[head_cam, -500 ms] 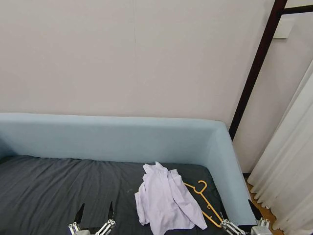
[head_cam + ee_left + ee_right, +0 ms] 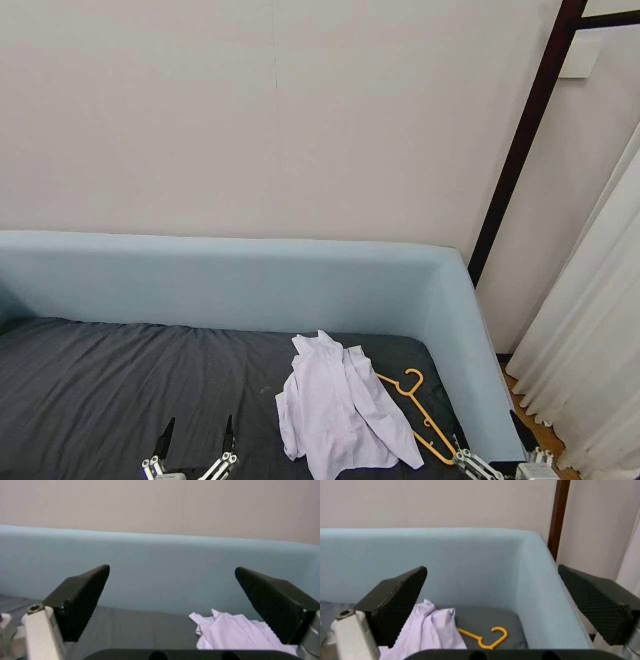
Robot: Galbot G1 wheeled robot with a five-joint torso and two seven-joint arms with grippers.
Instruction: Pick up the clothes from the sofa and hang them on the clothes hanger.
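Note:
A crumpled pale lilac shirt (image 2: pixel 340 412) lies on the dark grey sofa seat (image 2: pixel 110 385), on an orange plastic hanger (image 2: pixel 420 412) whose hook pokes out beside the sofa's right arm. My left gripper (image 2: pixel 196 436) is open at the lower edge of the head view, left of the shirt and apart from it. My right gripper (image 2: pixel 488 432) is open at the lower right, near the sofa arm. The shirt (image 2: pixel 235 633) appears between the left fingers (image 2: pixel 80 600), far off. The shirt (image 2: pixel 432 630) and hanger (image 2: pixel 485 637) lie beyond the right fingers (image 2: pixel 395 603).
The sofa has a light blue back (image 2: pixel 230 285) and a light blue right arm (image 2: pixel 465 350). A dark brown pole (image 2: pixel 525 130) rises past the arm. White curtains (image 2: pixel 590 340) hang at the right. A plain wall stands behind.
Both grippers sit slightly lower in the head view than before. The shirt and hanger have not moved.

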